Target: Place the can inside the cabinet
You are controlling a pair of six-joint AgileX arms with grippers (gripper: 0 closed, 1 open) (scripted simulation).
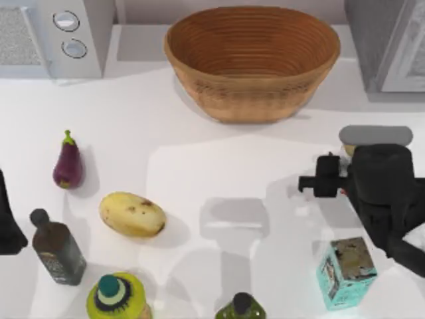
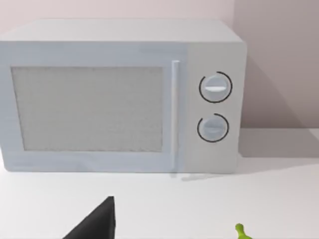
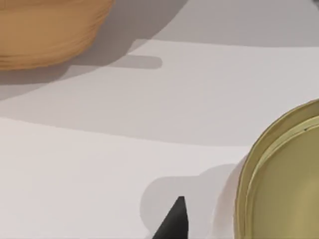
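Top view: right gripper (image 1: 345, 156), jaw state untellable, is hovering over the upright can (image 1: 348, 149), cabinet (image 1: 392, 43) waiting at twelve o'clock.

The worktop (image 1: 219, 159) centre is free — the basket (image 1: 252, 60) blocks the back, the cabinet (image 1: 392, 43) stands at the right back corner.

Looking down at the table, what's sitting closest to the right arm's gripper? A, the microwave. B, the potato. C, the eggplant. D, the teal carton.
D: the teal carton stands just below the right gripper at the table's right, while the eggplant, potato and microwave are all on the left.
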